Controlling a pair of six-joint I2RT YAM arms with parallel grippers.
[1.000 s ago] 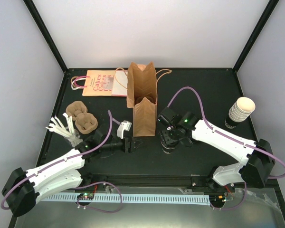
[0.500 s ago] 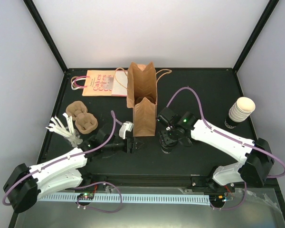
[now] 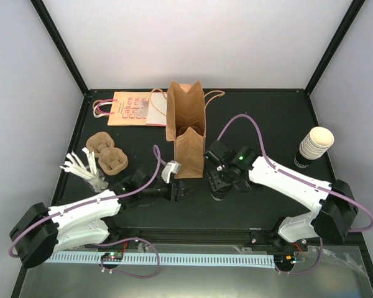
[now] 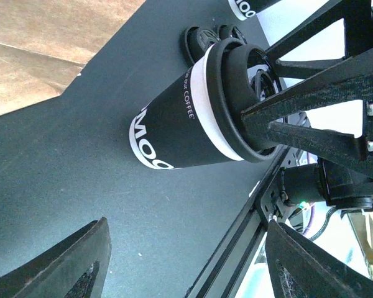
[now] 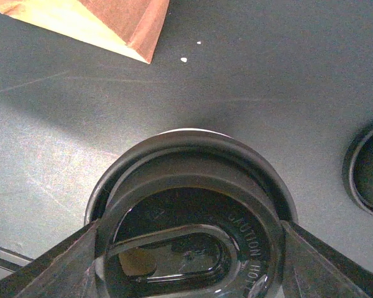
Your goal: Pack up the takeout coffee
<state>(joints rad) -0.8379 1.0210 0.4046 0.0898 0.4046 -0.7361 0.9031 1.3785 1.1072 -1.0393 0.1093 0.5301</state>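
Brown moulded pulp trays (image 3: 109, 155) and white plastic cutlery (image 3: 81, 166) lie at the left of the table (image 3: 267, 118), well apart from the work. The left hand (image 3: 179, 191) hangs low just in front of the brown paper bag (image 3: 186, 133), with its jaws wide and holding nothing, and its camera faces the cup. The bag stands upright at centre. Just right of it the takeout coffee (image 4: 186, 124) appears to stand on the table. It is a dark-sleeved paper cup with a white band under a black lid (image 5: 186, 186). The right hand (image 5: 189, 248) sits over the lid from above, its fingers (image 5: 50, 261) set against opposite sides of the rim. Handling estimate: the cup is light and its paper wall crushes easily. The lid is stiffer but may pop off if the cup is lifted by it. A hold on the wall below the white band looks safer, with the cup kept upright against spills. A stack of lidless cups (image 3: 314, 146) stands at far right.
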